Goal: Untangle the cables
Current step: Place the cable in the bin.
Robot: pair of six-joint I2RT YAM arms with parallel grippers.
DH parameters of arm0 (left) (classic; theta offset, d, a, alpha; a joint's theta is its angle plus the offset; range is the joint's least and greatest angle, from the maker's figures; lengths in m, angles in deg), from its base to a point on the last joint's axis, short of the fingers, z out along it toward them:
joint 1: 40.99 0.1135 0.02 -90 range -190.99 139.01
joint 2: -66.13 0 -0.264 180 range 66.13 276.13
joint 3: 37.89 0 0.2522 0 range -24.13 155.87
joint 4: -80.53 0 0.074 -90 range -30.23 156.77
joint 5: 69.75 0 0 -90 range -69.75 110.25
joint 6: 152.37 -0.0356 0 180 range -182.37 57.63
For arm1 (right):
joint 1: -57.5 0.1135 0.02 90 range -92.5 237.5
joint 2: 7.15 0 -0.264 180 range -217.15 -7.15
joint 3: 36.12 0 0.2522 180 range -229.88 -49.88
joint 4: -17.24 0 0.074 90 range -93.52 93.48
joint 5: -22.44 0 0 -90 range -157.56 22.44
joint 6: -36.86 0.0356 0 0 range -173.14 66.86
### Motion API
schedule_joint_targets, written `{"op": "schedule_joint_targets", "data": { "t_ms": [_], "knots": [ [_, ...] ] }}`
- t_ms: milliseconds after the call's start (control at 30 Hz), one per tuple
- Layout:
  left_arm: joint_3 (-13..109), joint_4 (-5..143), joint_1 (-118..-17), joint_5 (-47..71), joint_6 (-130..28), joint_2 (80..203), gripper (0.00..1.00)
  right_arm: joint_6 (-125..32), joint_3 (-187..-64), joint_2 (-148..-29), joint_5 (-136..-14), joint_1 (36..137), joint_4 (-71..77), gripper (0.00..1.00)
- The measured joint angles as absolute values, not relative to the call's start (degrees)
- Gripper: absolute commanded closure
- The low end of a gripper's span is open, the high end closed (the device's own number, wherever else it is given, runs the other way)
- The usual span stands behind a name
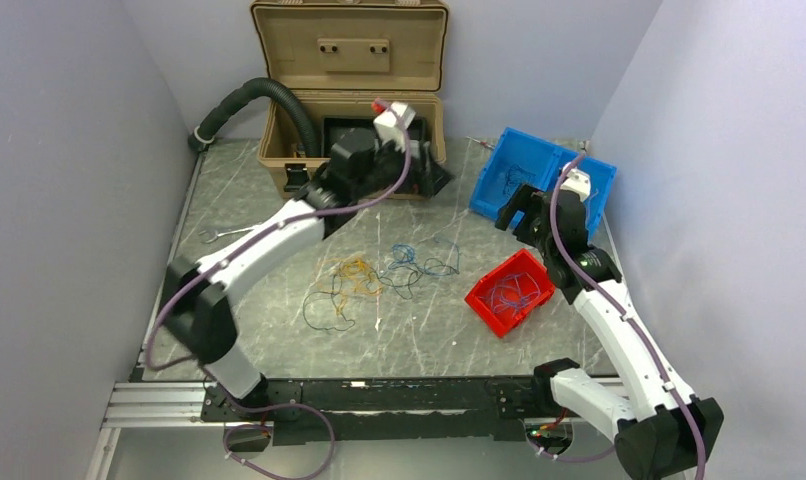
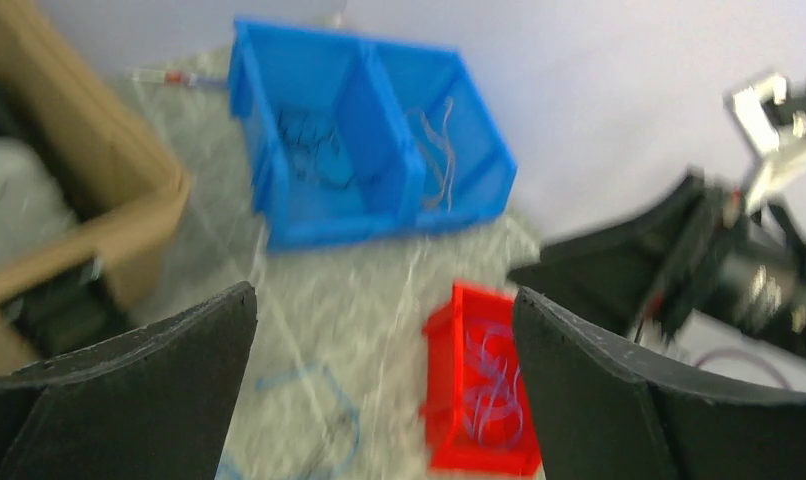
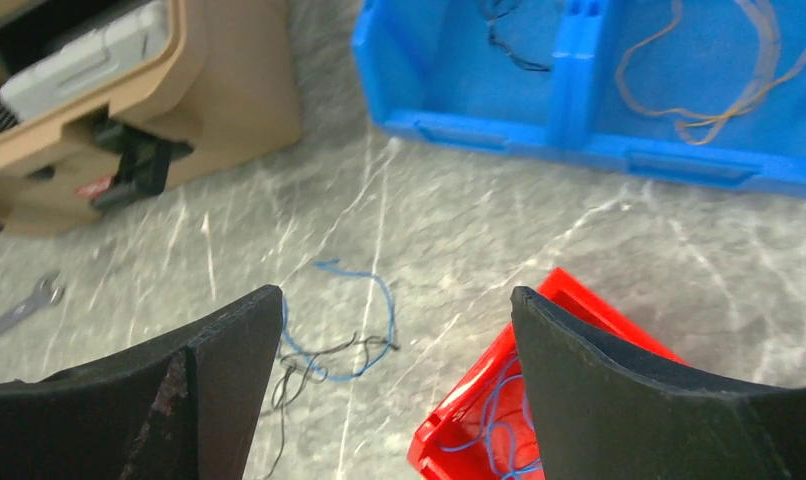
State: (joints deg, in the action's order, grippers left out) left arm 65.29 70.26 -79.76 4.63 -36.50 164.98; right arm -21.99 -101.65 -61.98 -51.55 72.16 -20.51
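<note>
Bearings read from the centre of the table (image 1: pixel 419 335) in the overhead view, with 12 o'clock at the far wall.

Found a wrench (image 1: pixel 224 233) lying flat at 10 o'clock, near the left edge. Noted a black ribbed hose (image 1: pixel 269 95) at 11 o'clock, arching over to an open tan case (image 1: pixel 349 110) at 12 o'clock.

Found the left end effector (image 1: pixel 434 175) raised just in front of that case, between 12 and 1 o'clock. Fingers (image 2: pixel 159 390) spread wide, gripping nothing.

Located the cables (image 1: pixel 379 275) at the centre, lying loose on the table. Black loops toward 8 o'clock, a yellow-orange clump in the middle, blue strands toward 2 o'clock, all partly intertwined.

Recorded a red bin (image 1: pixel 482 315) at 3 o'clock, just right of the tangle and apart from it, holding blue wires (image 1: pixel 514 293).

Recorded a blue two-compartment bin (image 1: pixel 484 195) between 1 and 2 o'clock. Black wires (image 2: pixel 304 140) in its left compartment, yellow-orange wires (image 3: pixel 699 124) in its right.

Found the right end effector (image 1: pixel 514 210) above the table between the two bins, jaws wide apart, nothing held.
</note>
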Motion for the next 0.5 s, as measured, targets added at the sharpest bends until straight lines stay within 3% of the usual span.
{"op": "schedule_joint_targets", "data": {
  "t_ms": [167,367,500],
  "knots": [
    [42.4,70.4,-79.8,7.4,-39.6,148.2,0.01,-23.6,-101.6,-65.2,-60.0,72.2,-20.9,0.01],
    [25.4,69.9,-79.8,9.4,-44.5,140.4,0.00,-24.3,-101.6,-74.3,-67.2,73.2,-21.6,0.00],
    [20.8,70.6,-79.8,10.0,-47.2,139.8,0.01,-24.2,-102.2,-80.8,-68.9,76.7,-21.5,0.02]
  ]
}}
